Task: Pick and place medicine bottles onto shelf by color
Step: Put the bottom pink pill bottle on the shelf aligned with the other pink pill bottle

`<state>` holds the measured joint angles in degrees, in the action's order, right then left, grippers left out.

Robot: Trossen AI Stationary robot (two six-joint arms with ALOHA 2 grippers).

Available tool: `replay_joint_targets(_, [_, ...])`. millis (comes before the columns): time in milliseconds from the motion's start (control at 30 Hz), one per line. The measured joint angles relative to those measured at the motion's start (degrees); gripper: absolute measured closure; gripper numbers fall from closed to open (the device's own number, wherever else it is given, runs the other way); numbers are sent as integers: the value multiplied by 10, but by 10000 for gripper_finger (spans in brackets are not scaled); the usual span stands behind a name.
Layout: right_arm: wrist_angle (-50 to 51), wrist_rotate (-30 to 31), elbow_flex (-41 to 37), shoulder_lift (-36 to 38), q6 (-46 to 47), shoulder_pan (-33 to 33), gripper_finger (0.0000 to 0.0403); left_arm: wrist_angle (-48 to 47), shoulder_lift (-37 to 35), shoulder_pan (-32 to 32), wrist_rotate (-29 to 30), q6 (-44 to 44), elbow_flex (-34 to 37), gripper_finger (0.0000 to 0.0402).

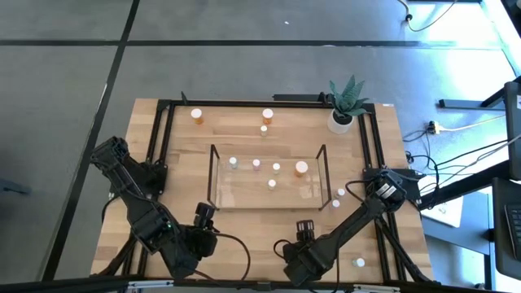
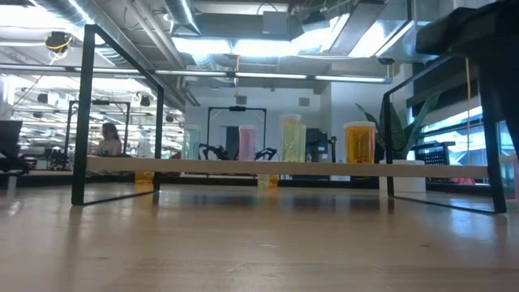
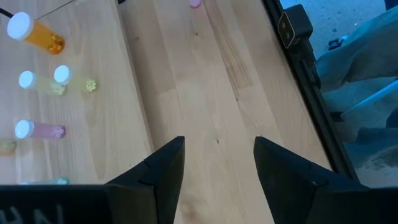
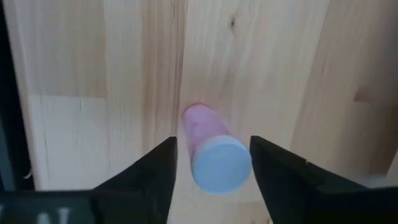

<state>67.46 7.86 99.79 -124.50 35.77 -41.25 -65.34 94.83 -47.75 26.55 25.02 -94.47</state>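
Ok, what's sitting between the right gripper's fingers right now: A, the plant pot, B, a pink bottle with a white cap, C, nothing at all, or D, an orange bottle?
B: the right wrist view shows a pink bottle with a white cap standing on the wooden table between the fingers of the right gripper, which stand apart on either side of it.

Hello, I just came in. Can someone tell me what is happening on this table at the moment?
Two robot arms are sorting small medicine bottles onto a wooden shelf by color. The right gripper is low over the wood with a pink bottle standing between its open fingers, not yet clamped. The left gripper is open and empty near the front edge. Several bottles already stand on the shelf; others remain on the table.
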Motion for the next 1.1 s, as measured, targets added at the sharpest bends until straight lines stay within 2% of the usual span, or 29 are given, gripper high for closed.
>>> replay_joint_targets(433, [-14, 0, 2, 0, 23, 0, 271, 0, 0, 0, 0, 0, 0, 216])
replay_joint_targets(567, [-19, 0, 18, 0, 33, 0, 282, 0, 0, 0, 0, 0, 0, 216])
replay_joint_targets(867, [-12, 1, 113, 0, 58, 26, 282, -10, 0, -1, 0, 2, 0, 216])
replay_joint_targets(1100, [74, 31, 229, 0, 48, 82, 282, -18, 0, -3, 0, 4, 0, 216])
